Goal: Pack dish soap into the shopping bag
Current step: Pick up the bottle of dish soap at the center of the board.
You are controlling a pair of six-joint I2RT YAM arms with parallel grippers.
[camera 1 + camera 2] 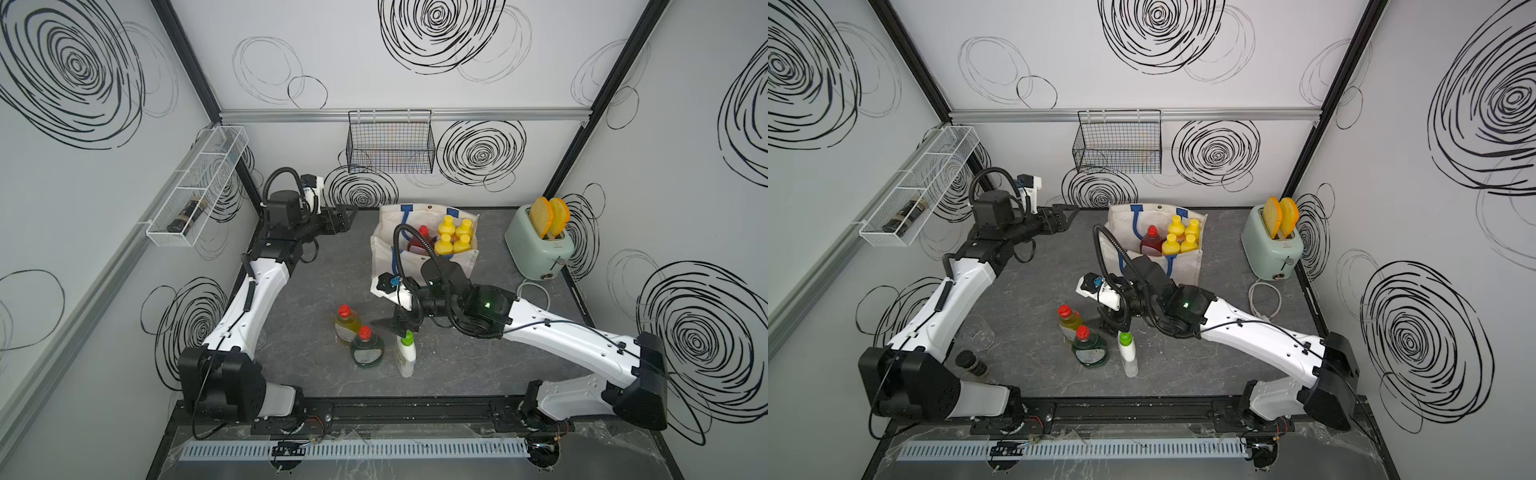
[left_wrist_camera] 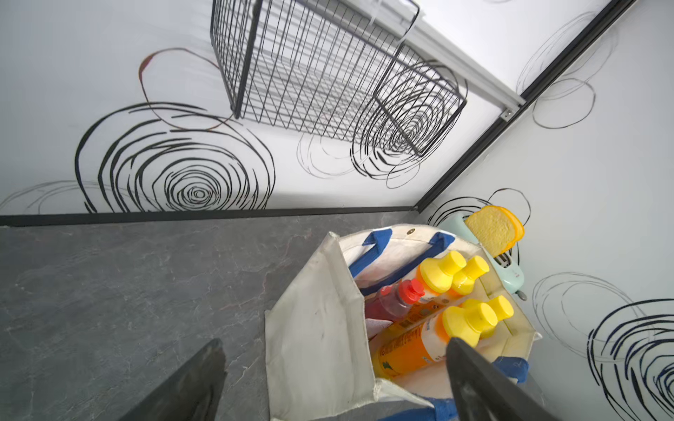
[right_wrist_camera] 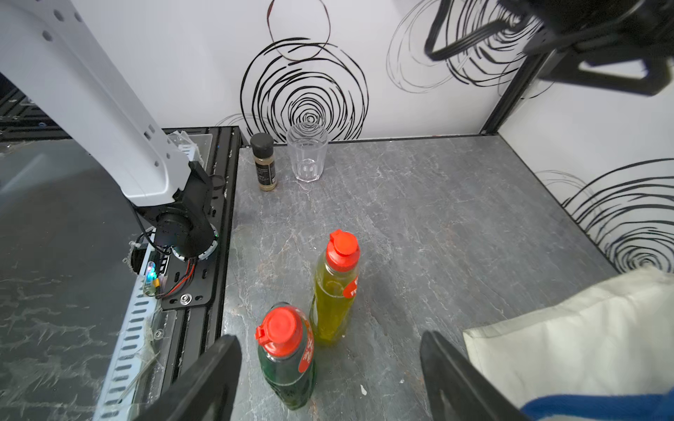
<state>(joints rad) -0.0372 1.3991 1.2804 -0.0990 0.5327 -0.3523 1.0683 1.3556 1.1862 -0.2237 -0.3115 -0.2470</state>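
Top views are both showing a grey, marble-veined tabletop point(image 1: 316, 266) boxed in by white walls point(image 1: 291, 62) that are carrying black scribbled swirls. A black wire basket point(image 1: 390, 143) is hanging on the back wall, and a white wire shelf point(image 1: 199, 187) is hanging on the left wall. A mint toaster point(image 1: 538, 245) is sitting in the back right corner with two bread slices point(image 1: 548, 216) sticking up out of it. In the right wrist view, a clear glass point(image 3: 307, 156) and a spice jar point(image 3: 264, 162) are standing side by side near the left arm's base. The shopping bag point(image 1: 384, 249) is standing open toward the back middle of the table. It is holding four orange bottles point(image 1: 453, 237) clustered together, yellow caps pointing up, and a red bottle point(image 1: 419, 241) just beside them, cap uppermost. Near the front middle, the yellow bottle point(image 1: 347, 326), green bottle point(image 1: 366, 349) and white bottle point(image 1: 405, 353) are standing upright on the table, long axes vertical and caps up. The right gripper point(image 3: 330, 342) is hovering just by these three with its jaws spread, gripping nothing, and the green bottle is showing between its fingers. The left gripper point(image 2: 335, 342) is hanging beside the bag near the back wall, jaws wide apart and empty.
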